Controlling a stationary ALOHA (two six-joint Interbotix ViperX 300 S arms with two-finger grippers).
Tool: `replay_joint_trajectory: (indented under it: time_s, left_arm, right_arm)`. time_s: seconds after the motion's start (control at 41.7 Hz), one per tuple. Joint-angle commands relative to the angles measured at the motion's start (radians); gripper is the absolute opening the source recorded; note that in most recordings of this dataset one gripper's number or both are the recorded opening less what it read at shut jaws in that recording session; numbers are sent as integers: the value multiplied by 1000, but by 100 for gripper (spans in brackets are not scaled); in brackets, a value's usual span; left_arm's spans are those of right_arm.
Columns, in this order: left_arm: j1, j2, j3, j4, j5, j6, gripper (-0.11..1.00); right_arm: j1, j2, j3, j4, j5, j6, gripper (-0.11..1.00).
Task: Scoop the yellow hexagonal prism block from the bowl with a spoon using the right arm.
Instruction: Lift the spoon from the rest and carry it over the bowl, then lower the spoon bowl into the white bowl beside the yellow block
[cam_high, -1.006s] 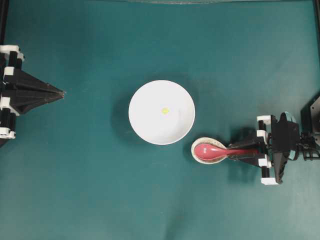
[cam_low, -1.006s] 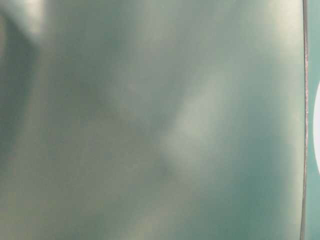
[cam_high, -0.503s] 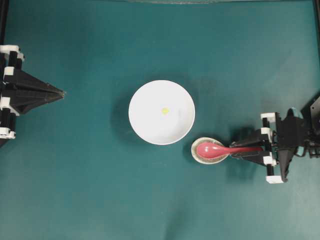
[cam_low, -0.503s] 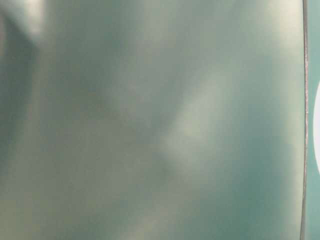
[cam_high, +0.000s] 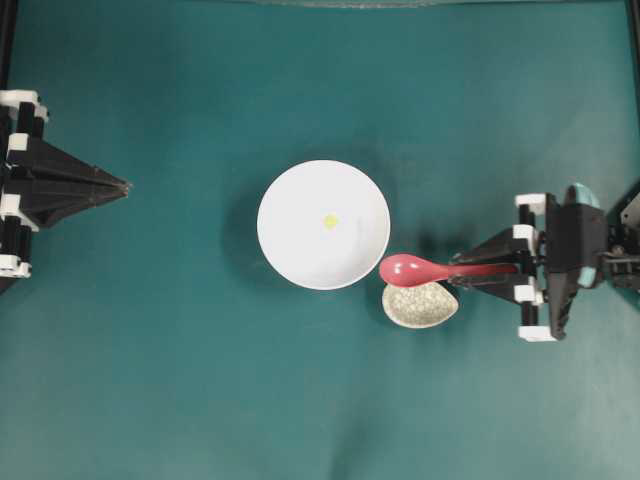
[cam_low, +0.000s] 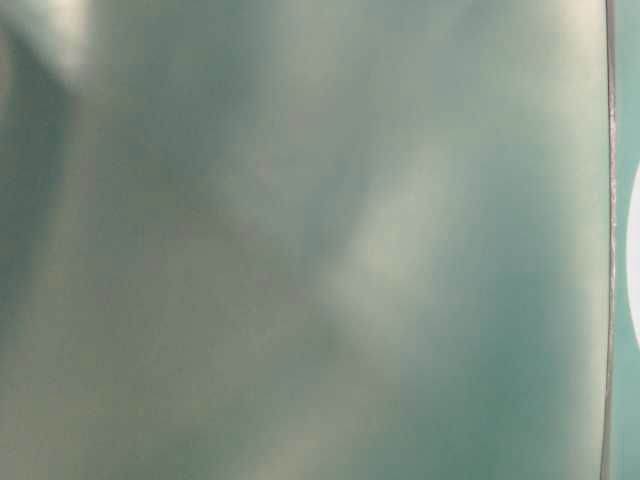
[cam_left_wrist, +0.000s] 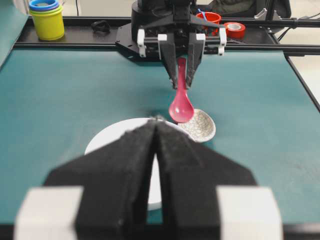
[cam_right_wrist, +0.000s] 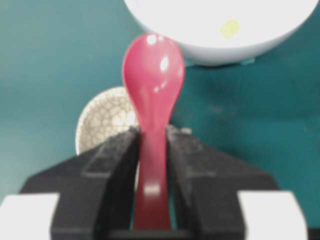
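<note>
While right jaws clamp one spoon (cam_high: 420, 269), left jaws meet; one bowl (cam_high: 323, 225) holds one block (cam_high: 330, 222).

Open teal tabletop (cam_high: 200, 380) surrounds the white bowl (cam_high: 300, 250) from 6 through 12 to 2 o'clock. At its 4 o'clock the speckled dish (cam_high: 420, 305) and the raised spoon (cam_high: 425, 269) crowd that approach.

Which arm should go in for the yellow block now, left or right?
Right. The right gripper is shut on the spoon, whose scoop hangs beside the bowl holding the yellow block. The left gripper sits shut and empty, far off.
</note>
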Motion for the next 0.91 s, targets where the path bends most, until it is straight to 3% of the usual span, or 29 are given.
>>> replay_joint_trajectory:
  time_s: [0.0, 0.144, 0.455, 0.887]
  left_arm:
    - [0, 8, -25, 3, -5, 0, 0]
    - [-2, 8, -25, 3, -5, -2, 0]
    - [0, 6, -26, 3, -5, -3, 0]
    - [0, 14, -23, 3, -5, -3, 0]
  right_arm:
    - [-52, -72, -69, 0, 120, -57, 25]
    - [-127, -138, -161, 0, 304, -120, 26]
    - [-311, -147, -362, -2, 719, -126, 26]
    - [-476, -12, -586, -55, 1055, -121, 26]
